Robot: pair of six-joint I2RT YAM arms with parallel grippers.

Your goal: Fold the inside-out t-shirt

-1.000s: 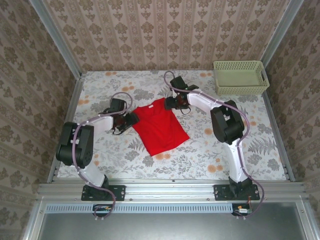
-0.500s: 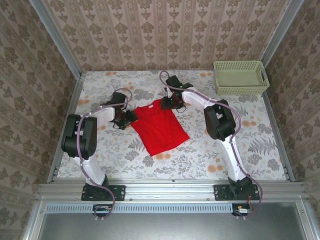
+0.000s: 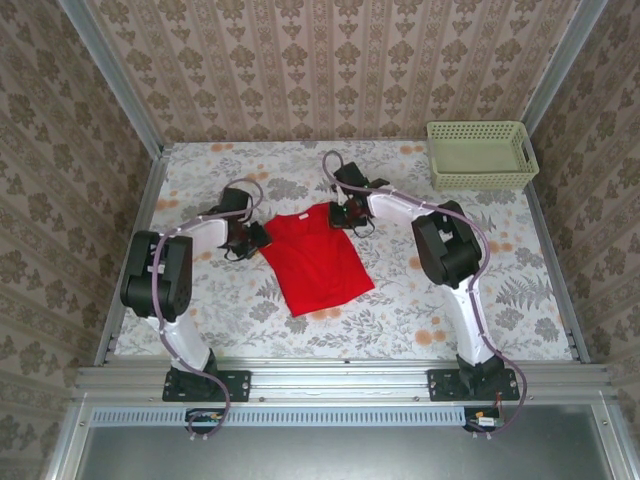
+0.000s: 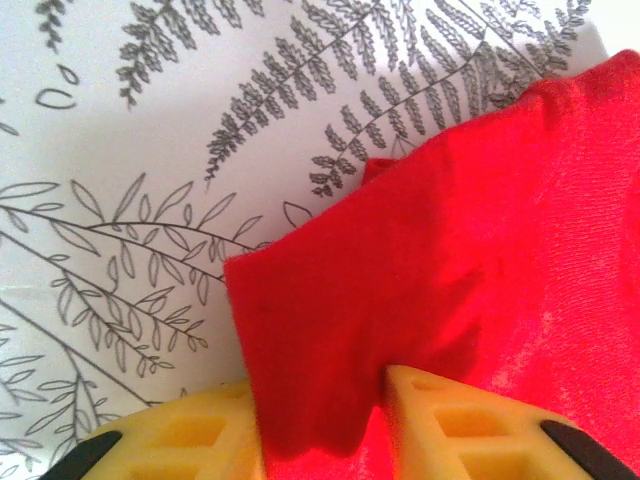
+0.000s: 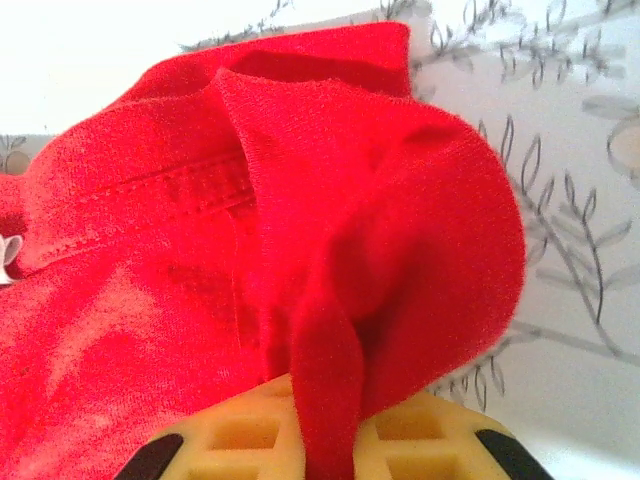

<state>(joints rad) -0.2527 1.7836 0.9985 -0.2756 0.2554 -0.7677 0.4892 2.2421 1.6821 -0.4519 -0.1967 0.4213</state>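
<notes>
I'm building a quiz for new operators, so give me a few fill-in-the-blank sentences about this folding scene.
1. The inside-out t-shirt is ___ in colour.
2. The pale green basket stands at the table's far ___ corner.
3. The right gripper is shut on a narrow fold of the ___.
4. The left gripper sits at the t-shirt's ___ edge, with cloth between its fingers.

Missing words: red; right; t-shirt; left.

Bright, even light; wrist views bleach the table (image 4: 120,120) near white, and soft shadows lie in folds of the t-shirt (image 5: 300,250).
</notes>
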